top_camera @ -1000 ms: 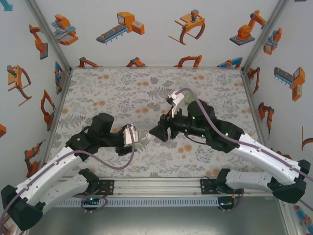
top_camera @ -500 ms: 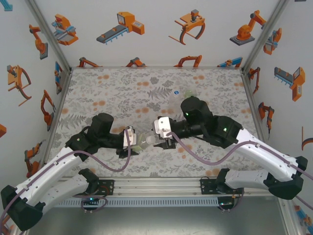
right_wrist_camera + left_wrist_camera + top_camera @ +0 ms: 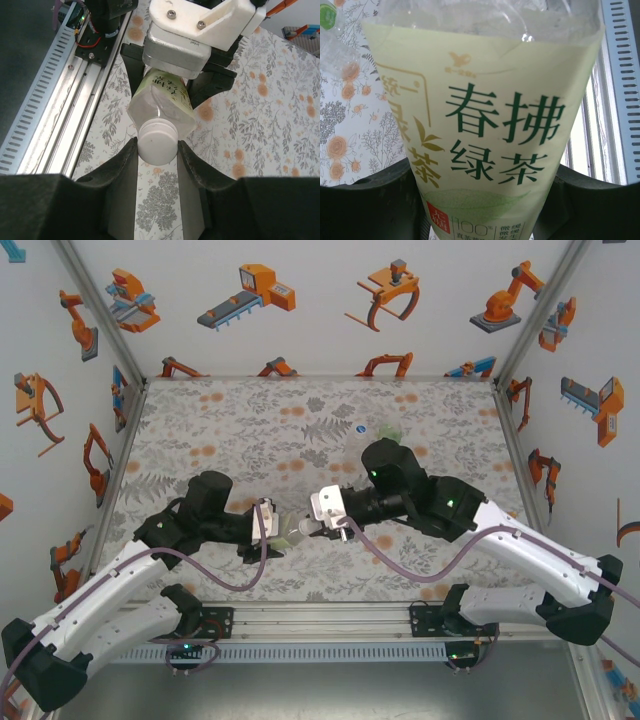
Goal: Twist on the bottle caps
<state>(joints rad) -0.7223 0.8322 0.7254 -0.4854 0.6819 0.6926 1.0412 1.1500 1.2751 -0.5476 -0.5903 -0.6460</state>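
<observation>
bottle (image 3: 161, 102) horizontal, cap (image 3: 157, 142) toward right gripper (image 3: 157, 150)

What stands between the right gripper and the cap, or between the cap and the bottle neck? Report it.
Nothing visible does. The right gripper grips the cap from both sides, with no gap left. The cap already sits on the neck of the bottle, which the left gripper holds.

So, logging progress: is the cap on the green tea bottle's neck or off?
On: the white cap sits on the green tea bottle's neck, clamped by the right gripper; how tightly, cannot tell.
</observation>
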